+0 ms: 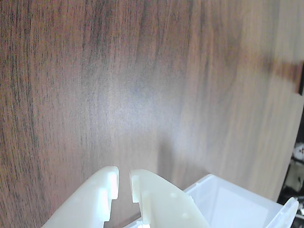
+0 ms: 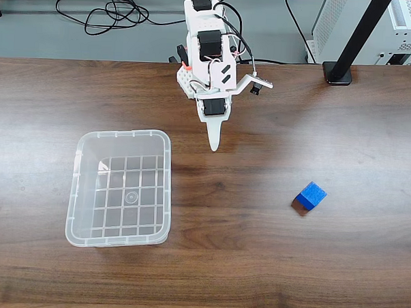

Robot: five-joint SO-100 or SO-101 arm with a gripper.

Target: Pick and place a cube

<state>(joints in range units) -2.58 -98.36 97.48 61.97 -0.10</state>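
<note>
Wrist view: close, over gripper [image 1: 124, 184] onto table [image 1: 118, 85]. Fixed view: high, looking down; both catch bin [image 2: 120, 188].

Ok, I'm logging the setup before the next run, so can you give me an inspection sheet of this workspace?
Surface: dark wood-grain table, bare apart from the items below.
Job's things: blue cube on the table at the right of the fixed view, apart from the arm; clear plastic bin at the left, empty, upright.
Clutter: nothing seen.
Grippers: gripper points down between bin and cube, holding nothing; in the wrist view its fingertips stand almost together with a narrow gap.
Cables: black cables loop behind the table; wires run along the arm.
Surroundings: black stand base at the table's far edge, white perforated case behind.
</note>
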